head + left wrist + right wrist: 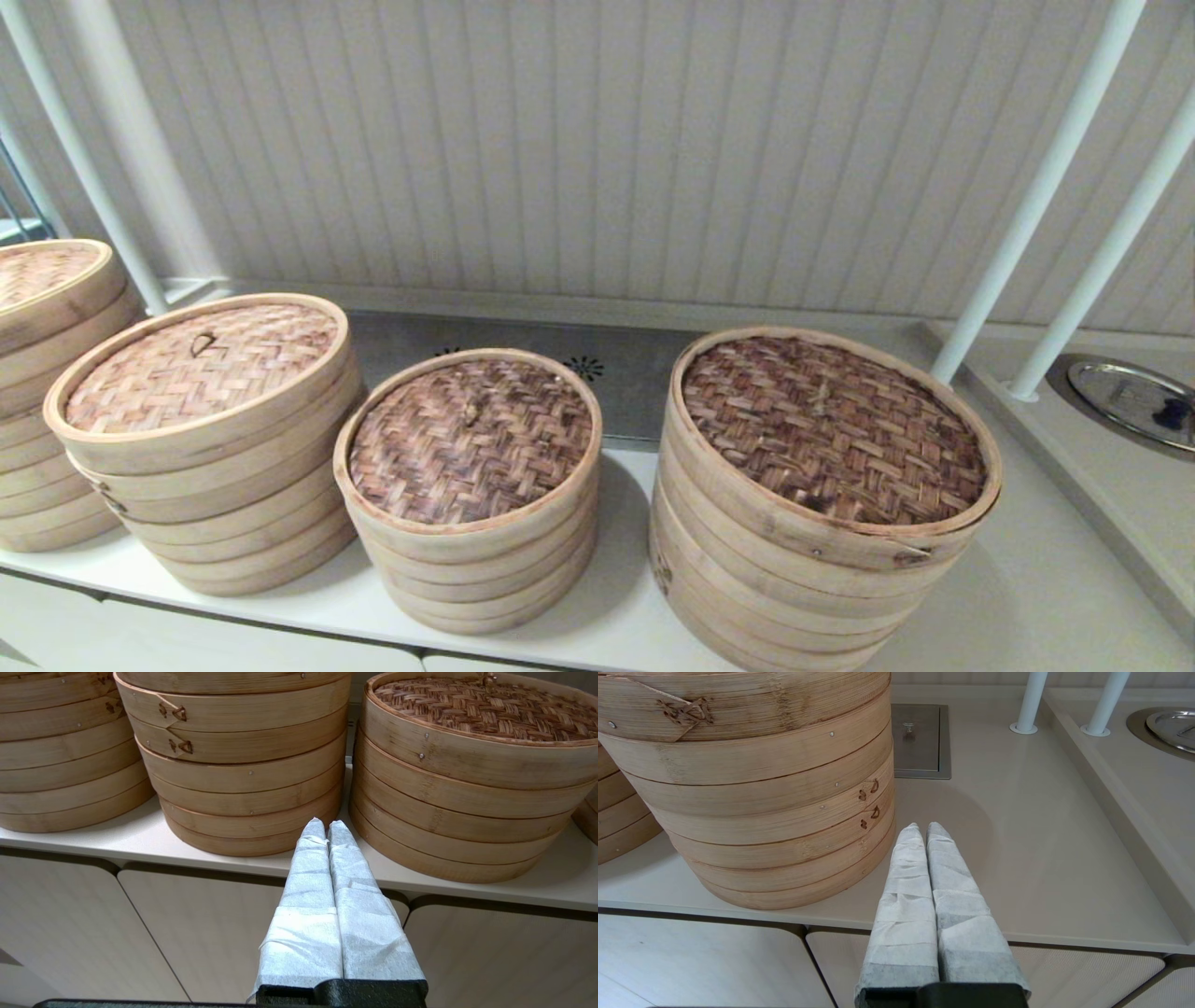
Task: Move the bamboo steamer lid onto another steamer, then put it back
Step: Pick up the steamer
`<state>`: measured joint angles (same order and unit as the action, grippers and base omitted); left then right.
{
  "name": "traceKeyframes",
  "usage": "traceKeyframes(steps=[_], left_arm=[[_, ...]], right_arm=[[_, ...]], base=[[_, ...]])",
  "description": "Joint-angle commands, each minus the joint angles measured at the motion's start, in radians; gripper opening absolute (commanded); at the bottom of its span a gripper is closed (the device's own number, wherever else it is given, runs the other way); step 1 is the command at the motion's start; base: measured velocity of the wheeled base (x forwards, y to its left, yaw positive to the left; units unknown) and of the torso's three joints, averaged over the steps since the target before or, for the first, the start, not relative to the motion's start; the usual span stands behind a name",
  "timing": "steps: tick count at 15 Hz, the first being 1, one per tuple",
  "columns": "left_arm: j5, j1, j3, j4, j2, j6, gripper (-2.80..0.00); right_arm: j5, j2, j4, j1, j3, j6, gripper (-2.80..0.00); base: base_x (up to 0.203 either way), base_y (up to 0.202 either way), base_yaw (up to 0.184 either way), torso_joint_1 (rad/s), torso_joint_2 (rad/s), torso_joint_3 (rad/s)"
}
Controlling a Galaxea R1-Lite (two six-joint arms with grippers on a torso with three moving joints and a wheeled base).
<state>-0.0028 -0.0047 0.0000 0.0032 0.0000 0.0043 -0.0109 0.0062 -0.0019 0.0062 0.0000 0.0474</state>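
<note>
The bamboo steamer lid (471,439), mottled brown weave with a small centre loop, sits on the smallest steamer stack at the counter's middle; its weave also shows in the left wrist view (490,709). The other steamer (201,439), capped by a light tan woven lid (201,369), stands just left of it, its pale tiers (243,765) showing in the left wrist view. My left gripper (325,823) is shut and empty, low before the counter edge, facing the gap between these two stacks. My right gripper (923,827) is shut and empty, beside the widest steamer. Neither gripper shows in the head view.
The widest steamer with the dark lid (831,425) stands at the right, its tiers (752,788) close to my right gripper. A further stack (47,373) is at the far left. White poles (1036,196), a metal plate (920,737) and a round steel cover (1134,401) lie at the back right.
</note>
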Motion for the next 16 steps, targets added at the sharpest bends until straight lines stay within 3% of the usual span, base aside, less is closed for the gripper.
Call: traceKeyframes(steps=[1, 12, 16], left_arm=[[0.0, 0.0, 0.0, 0.0, -0.001, 0.0, -2.8], [0.001, 0.0, -0.004, -0.002, -0.002, 0.006, -2.8], [0.016, 0.0, -0.186, 0.07, 0.019, 0.004, -2.8]], right_arm=[[0.0, 0.0, 0.0, 0.0, 0.003, 0.0, -2.8], [0.002, -0.002, -0.001, 0.0, 0.003, -0.001, -2.8], [0.002, -0.002, -0.001, 0.0, 0.003, -0.001, -2.8]], base=[[0.0, 0.0, 0.0, 0.0, 0.0, 0.0], [0.0, 0.0, 0.0, 0.0, 0.0, 0.0], [0.0, 0.0, 0.0, 0.0, 0.0, 0.0]])
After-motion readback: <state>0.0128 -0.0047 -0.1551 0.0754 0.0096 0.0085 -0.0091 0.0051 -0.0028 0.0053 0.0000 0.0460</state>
